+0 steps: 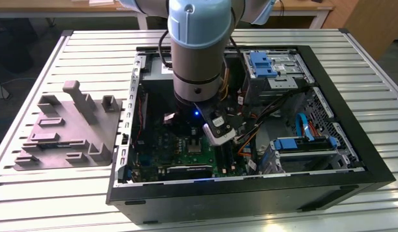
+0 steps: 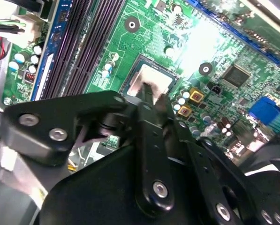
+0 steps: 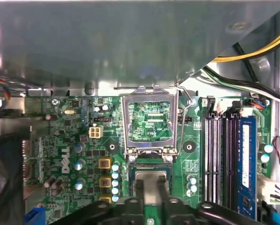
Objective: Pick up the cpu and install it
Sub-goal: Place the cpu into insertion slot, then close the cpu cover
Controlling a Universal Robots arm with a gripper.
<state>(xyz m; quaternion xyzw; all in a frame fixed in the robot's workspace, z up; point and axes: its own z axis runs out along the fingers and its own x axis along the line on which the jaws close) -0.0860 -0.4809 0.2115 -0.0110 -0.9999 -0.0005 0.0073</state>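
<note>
The cpu [image 3: 151, 177], a small pale silver square, sits between my black fingers [image 3: 139, 188] right at the motherboard's socket [image 3: 151, 165]. In the second wrist view the cpu [image 2: 155, 78] lies between the tips of my gripper [image 2: 154, 96], which is closing on it. Whether the chip rests in the socket or hovers just over it, I cannot tell. The socket's metal load plate [image 3: 151, 121] stands raised behind it. In the exterior view my arm [image 1: 197, 58] reaches down into the open computer case [image 1: 250, 193], over the green motherboard [image 1: 186, 154].
A grey moulded tray [image 1: 63, 130] lies on the slatted table at the exterior view's left. Memory slots [image 3: 219, 159] run beside the socket. Cable bundles [image 3: 252, 51] and blue drive brackets [image 1: 263, 63] crowd the case. A metal case wall [image 3: 107, 42] rises behind the board.
</note>
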